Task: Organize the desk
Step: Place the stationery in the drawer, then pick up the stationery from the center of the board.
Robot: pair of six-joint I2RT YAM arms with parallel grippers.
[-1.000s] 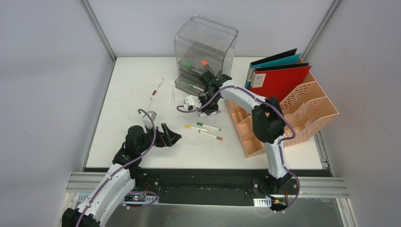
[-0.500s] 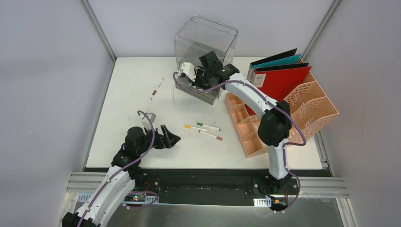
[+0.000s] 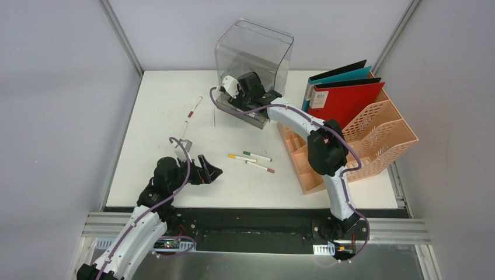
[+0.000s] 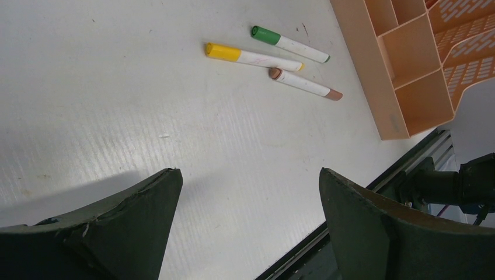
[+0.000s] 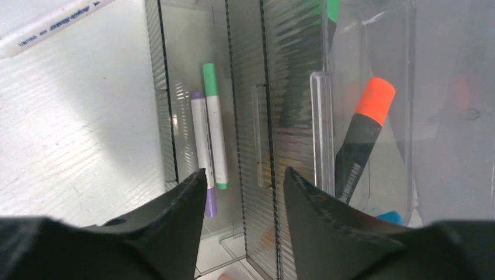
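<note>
R gripper (image 5: 245, 175) hangs at the front of the clear drawer box (image 3: 254, 55), far centre of the desk (image 3: 157, 122), jaws partly apart w/ nothing between them. L gripper (image 4: 248, 175) hovers low over the near-left area, jaws wide apart, empty. The desk is the white top filling the whole cell. It looks fixed and rigid, so prob. not a thing to grasp, only the work surface, and smooth enough that round items may roll or skid. Handling therefore turns on the loose items: three markers (image 4: 251, 57) lie near centre, near the peach file rack (image 3: 373, 140). They look light, stiff and slim, so pinch mid-barrel, jaws across the long axis. Top view alone shows two pens (image 3: 195, 107) at far left, plus both arms' layout. R wrist view alone shows drawer contents: purple marker (image 5: 200, 140) and green marker (image 5: 212, 125) side by side, w/ an orange-capped marker (image 5: 363, 140) deeper in the box. L wrist and top views both show cap colours: yellow, green, brown.
</note>
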